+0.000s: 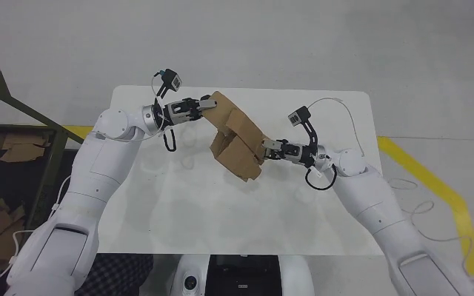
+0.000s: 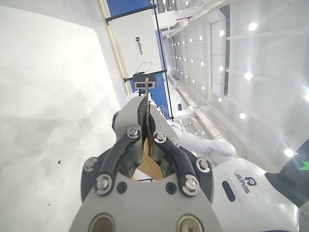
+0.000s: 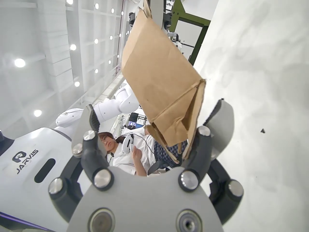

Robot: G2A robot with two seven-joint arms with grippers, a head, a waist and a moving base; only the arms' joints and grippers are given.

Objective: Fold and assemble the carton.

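A brown carton (image 1: 235, 144), partly folded, is held above the middle of the white table (image 1: 148, 214). My left gripper (image 1: 205, 106) is at its far-left end, shut on a flap. In the left wrist view the flap's corrugated edge (image 2: 146, 121) is pinched between the fingers of that gripper (image 2: 144, 108). My right gripper (image 1: 264, 151) is at the carton's near-right end. In the right wrist view its fingers (image 3: 90, 119) are spread wide, and the carton's lower corner (image 3: 183, 121) hangs between them, close to one finger. The carton's broad panel (image 3: 157, 73) faces that camera.
A thin white cable (image 1: 348, 111) loops over the table's far-right part. Left of the table, a dark green frame (image 1: 29, 111) stands over loose cardboard pieces (image 1: 22, 152). A yellow floor line (image 1: 418, 166) runs at the right. The table's near half lies open below the carton.
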